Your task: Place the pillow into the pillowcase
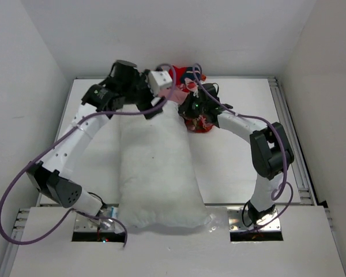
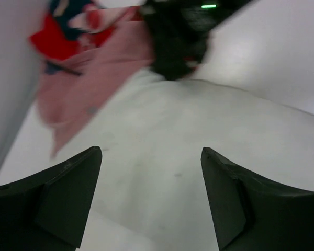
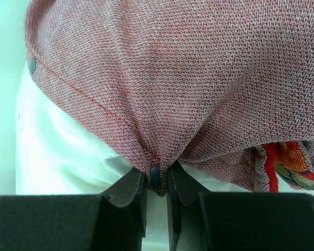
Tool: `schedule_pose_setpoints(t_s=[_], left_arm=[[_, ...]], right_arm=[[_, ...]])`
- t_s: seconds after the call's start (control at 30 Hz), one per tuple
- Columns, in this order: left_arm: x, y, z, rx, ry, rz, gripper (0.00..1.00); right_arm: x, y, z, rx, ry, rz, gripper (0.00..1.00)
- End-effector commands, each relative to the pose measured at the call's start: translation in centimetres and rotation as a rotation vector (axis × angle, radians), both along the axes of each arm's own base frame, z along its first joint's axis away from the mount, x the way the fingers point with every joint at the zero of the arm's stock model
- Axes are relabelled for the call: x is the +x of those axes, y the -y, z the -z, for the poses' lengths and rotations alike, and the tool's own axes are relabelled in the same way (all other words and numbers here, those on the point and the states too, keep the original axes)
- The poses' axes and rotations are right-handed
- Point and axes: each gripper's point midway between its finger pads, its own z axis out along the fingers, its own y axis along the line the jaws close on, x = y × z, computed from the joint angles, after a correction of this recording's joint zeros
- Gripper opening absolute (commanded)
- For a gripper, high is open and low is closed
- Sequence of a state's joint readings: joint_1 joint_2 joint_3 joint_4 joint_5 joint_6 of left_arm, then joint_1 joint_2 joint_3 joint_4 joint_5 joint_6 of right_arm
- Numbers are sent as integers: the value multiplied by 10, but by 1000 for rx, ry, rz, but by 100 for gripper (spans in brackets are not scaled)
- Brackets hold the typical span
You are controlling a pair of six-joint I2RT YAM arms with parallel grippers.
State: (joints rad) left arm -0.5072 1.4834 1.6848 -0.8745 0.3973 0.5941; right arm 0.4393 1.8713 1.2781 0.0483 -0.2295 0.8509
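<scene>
The white pillow (image 1: 158,173) lies lengthwise down the middle of the table, its far end by the red pillowcase (image 1: 197,118), which is bunched at the back. My right gripper (image 3: 157,180) is shut on the pinkish inside edge of the pillowcase (image 3: 162,78), pinching the hem with a dark snap in it, with the pillow (image 3: 63,151) below. My left gripper (image 2: 150,157) is open and empty, hovering over the pillow's far end (image 2: 183,151), with the pillowcase's pink inside (image 2: 89,83) just beyond. In the top view the left gripper (image 1: 155,107) is at the pillow's far end.
The right arm's dark wrist (image 2: 175,36) sits close ahead of my left fingers. White enclosure walls (image 1: 34,52) ring the table. The pillow's near end overhangs toward the arm bases (image 1: 92,222).
</scene>
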Motion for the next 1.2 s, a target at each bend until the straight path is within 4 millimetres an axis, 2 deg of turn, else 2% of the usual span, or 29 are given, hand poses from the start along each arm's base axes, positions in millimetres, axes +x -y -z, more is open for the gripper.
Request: schedule_pose_setpoints(t_s=[0.0,0.03,0.1,0.13,0.17,0.23,0.27,0.33,0.37,0.43,0.47,0.53,0.57,0.6,0.67,0.73,0.8,0.83,0.9,1.03,1.13,1.17], left_arm=[[62,-35,17,78,70,-183,74],[73,-46,35,123,73,-219,73],[107,-67,54,180,115,-295,73],[117,-71,60,184,117,-314,73],[131,-68,68,178,109,-311,75],[146,-68,73,170,109,-316,82],[159,-65,80,167,123,-319,83],[174,-62,84,166,148,-340,86],[187,-62,93,174,157,-365,87],[203,-64,86,148,181,-412,88],[212,-62,83,114,184,-433,88],[216,-60,78,64,172,-438,87],[211,-52,76,21,143,-396,84],[208,-49,73,-2,127,-378,83],[192,-41,72,-18,85,-323,78],[185,-41,76,-6,66,-304,77],[186,-46,73,5,87,-326,76],[195,-54,77,25,112,-367,77],[203,-59,86,63,133,-382,77],[223,-69,126,146,121,-423,78],[241,-71,135,125,133,-448,79],[244,-68,134,106,136,-454,79]], right_arm=[[-1,4,-46,9,106,-52,14],[-1,5,-50,7,115,-53,17],[-1,8,-59,-6,141,-64,27],[-1,7,-65,-5,159,-72,38],[-6,8,-63,-23,145,-88,43],[-11,7,-67,-20,143,-106,55],[-13,9,-67,-19,135,-106,64],[-19,14,-76,-15,146,-101,68],[-23,16,-76,-20,140,-96,73],[-35,22,-79,-23,143,-92,79],[-43,28,-75,-42,143,-70,86],[-52,29,-70,-49,138,-64,93],[-59,24,-69,-47,144,-72,95],[-63,26,-58,-68,130,-57,99],[-69,20,-52,-75,122,-55,99],[-68,17,-41,-86,95,-46,99],[-67,10,-39,-89,81,-43,99],[-66,9,-32,-95,60,-37,99],[-65,5,-32,-95,57,-39,99],[-66,4,-25,-104,31,-22,99],[-66,4,-18,-108,17,3,99],[-67,3,-9,-113,-4,4,99]])
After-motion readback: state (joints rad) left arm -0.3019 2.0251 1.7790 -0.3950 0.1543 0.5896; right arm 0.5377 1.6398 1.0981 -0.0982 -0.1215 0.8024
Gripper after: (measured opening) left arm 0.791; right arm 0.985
